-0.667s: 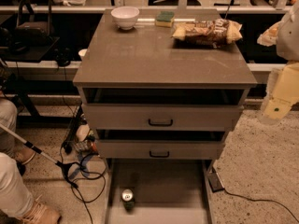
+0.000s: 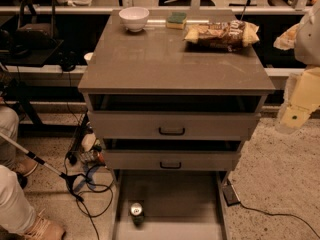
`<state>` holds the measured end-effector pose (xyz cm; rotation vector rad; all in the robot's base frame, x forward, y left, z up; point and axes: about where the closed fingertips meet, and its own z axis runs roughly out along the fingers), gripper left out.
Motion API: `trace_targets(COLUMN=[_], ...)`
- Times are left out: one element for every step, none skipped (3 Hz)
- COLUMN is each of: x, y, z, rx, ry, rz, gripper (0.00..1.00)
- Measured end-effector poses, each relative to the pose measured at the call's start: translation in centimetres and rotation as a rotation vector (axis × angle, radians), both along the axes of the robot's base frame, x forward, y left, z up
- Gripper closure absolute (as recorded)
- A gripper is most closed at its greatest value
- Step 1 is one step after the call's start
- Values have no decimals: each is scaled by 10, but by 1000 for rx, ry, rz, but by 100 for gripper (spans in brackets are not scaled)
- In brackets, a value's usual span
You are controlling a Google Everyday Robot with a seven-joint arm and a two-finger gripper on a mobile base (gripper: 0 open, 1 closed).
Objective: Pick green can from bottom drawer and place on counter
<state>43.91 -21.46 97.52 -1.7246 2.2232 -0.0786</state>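
My pincer (image 2: 295,115), whether open or closed I cannot tell, hangs beside the grey-brown worktop's (image 2: 165,59) right edge. The dark-green can (image 2: 136,212), seemingly upright, sits far below-left, in the shallow drawer's (image 2: 175,194) front-left corner.

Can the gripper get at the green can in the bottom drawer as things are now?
Probably yes. The bottom drawer is pulled out, and the green can stands uncovered near its front left. The gripper hangs to the right of the upper drawers, with nothing in between.
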Motion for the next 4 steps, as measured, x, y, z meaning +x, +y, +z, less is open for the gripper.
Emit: trace_targets(x=[-3, -21, -39, -42], y=[9, 56, 121, 137], z=[-21, -122, -179, -175], rx=[63, 328, 559, 613], ry=[37, 194, 312, 331], rz=[10, 30, 20, 16], gripper=[0, 0, 0, 0])
